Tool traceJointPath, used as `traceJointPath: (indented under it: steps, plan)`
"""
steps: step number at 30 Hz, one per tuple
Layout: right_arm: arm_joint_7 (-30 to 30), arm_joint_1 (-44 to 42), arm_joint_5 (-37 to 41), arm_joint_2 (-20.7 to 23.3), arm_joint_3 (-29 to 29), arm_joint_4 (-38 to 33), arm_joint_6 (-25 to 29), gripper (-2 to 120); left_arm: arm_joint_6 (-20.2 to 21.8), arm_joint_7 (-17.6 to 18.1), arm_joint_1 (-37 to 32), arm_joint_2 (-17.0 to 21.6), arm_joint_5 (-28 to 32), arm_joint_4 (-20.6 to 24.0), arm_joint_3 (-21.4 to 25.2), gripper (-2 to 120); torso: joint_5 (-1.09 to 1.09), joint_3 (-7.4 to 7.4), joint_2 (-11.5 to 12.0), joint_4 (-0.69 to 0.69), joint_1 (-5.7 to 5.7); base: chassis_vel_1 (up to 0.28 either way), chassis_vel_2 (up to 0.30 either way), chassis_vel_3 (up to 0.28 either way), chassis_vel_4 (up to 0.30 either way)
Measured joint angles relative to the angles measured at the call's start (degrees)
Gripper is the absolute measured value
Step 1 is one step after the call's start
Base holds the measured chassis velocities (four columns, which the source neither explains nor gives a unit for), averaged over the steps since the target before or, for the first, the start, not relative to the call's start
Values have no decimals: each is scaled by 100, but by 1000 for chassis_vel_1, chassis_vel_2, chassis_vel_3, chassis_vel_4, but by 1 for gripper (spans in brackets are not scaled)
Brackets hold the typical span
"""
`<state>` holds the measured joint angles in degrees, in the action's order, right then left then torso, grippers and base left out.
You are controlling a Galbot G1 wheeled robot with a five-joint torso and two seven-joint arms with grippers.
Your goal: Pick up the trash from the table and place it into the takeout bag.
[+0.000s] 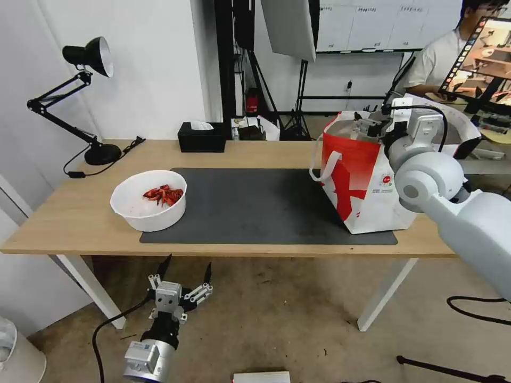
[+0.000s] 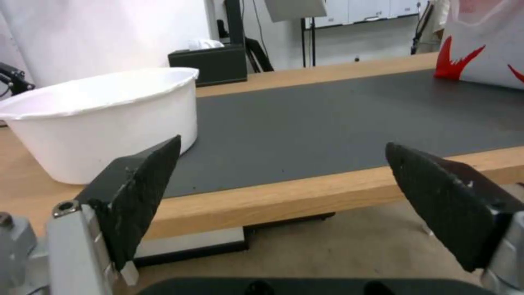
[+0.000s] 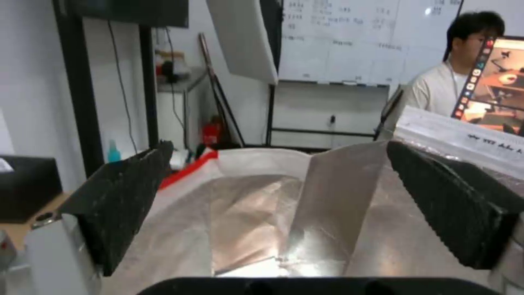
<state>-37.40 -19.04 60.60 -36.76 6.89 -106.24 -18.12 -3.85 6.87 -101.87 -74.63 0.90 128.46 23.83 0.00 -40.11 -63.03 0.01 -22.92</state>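
Bench (image 1: pixel 80 213): light-wood top on white legs, carrying a dark grey mat (image 1: pixel 255 207); judged risk, the left arm in front could knock the front edge if it dips on its way in. Takeout bag (image 1: pixel 367 181): red-and-white, foil-lined, standing on the mat's right end with its mouth open upward; judged risk, a nudge from the arm above could fold a wall inward or tip it, narrowing the opening for the next drop. White bowl of red scraps (image 1: pixel 149 199): the one piece of trash seen on the bench, sitting at the mat's left edge near the front; judged risk, a grip on its thin rim could tilt it and spill the scraps, or a push could slide it off the front edge. Right pincer (image 3: pixel 278 213): over the bag's mouth, jaws spread wide, holding nothing, foil lining visible between them. Left pincer (image 1: pixel 185 274): in front of the bench's front edge, a little above top height, near the bowl, jaws wide apart, empty, touching nothing.
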Motion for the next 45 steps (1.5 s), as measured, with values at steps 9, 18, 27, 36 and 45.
traceJointPath:
  steps: [9,18,27,36,45]
  plan:
    - [526,-1333,-74,653,-558,-1311,1221,100,-74,53,-39,-97,-11,143,21,100,-1,1,0,-4,0,0,0,0,0]
    - [1398,-2571,-342,609,-754,-1851,2232,100,-116,51,-328,-496,-176,430,210,100,0,1,0,1,0,0,0,0,0]
    - [2155,-5094,-1452,87,-1856,-1978,2950,100,-117,52,-342,-511,-184,393,239,100,1,1,0,-2,1,0,0,0,0]
    - [2262,-5868,-1914,-248,-2063,-1807,3203,100,-114,55,-315,-497,-173,308,223,100,0,0,0,-1,1,0,0,0,0]
    - [2024,-6544,-2271,-562,-2037,-1585,3158,100,-109,118,-225,-456,-95,215,226,100,0,0,0,-1,0,0,0,0,0]
